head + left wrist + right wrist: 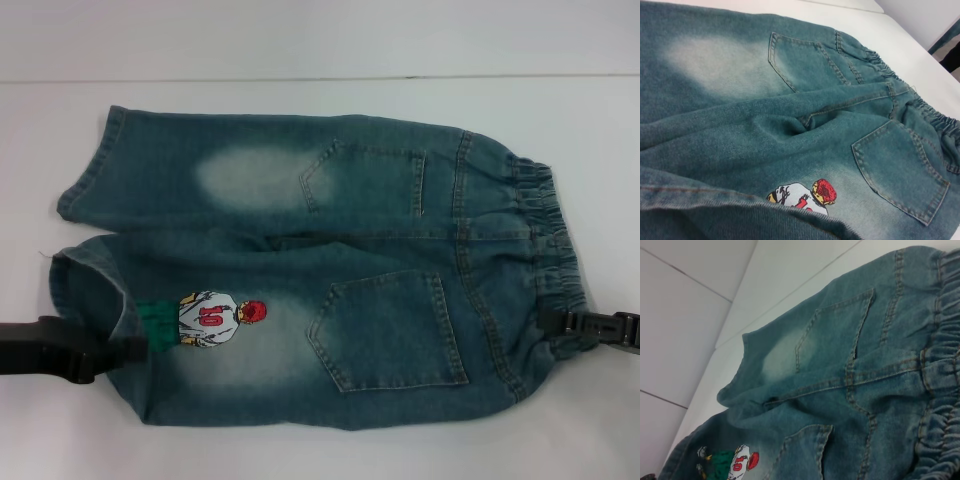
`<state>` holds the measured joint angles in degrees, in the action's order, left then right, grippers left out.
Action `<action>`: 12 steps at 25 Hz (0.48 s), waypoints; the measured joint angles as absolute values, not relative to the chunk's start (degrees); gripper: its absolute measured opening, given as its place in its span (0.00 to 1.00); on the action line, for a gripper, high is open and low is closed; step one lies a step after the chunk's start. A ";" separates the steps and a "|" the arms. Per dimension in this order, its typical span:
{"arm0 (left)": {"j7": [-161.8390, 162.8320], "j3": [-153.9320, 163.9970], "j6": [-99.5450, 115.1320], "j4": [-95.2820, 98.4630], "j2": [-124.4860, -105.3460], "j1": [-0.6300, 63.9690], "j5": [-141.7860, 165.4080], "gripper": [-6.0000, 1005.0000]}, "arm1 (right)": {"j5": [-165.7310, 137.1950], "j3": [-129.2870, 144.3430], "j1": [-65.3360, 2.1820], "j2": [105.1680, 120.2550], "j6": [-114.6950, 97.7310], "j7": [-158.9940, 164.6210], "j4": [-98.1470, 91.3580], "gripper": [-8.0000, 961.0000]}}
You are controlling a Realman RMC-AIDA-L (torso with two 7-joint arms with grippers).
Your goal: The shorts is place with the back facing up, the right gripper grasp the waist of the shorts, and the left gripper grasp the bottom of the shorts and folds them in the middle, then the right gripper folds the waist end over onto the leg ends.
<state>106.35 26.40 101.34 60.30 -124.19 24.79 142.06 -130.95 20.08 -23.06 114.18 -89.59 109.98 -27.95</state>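
The denim shorts (320,260) lie back-up across mid-frame. The left gripper (128,350) meets the lower-left hem (100,300), the right gripper (560,325) the ruffled waist (545,250) at right; left jaws shut, right jaw state unclear. A shallow pinch could slip mid-fold.

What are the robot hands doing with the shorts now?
Left gripper at the leg hem by the embroidered figure. Right gripper at the waist. Shorts flat, back up, unfolded. Nothing in the way.

The left gripper (135,350) tips show over the shorts (320,270) hem; a right gripper (562,325) tip shows in front of the waist (545,255).
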 joint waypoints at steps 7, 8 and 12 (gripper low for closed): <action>106.35 26.46 101.34 60.21 -124.19 25.00 141.98 0.02 | -130.96 20.13 -23.06 114.08 -89.38 110.30 -28.01 0.67; 106.35 26.46 101.34 60.21 -124.19 25.10 141.96 0.02 | -130.96 20.13 -23.08 114.08 -89.62 110.28 -28.00 0.63; 106.35 26.46 101.44 60.20 -124.19 25.34 141.94 0.02 | -130.96 20.13 -23.16 114.08 -90.24 109.99 -27.97 0.45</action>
<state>106.35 26.46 101.44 60.20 -124.19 25.34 141.94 -130.96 20.13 -23.16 114.08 -90.24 109.99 -27.97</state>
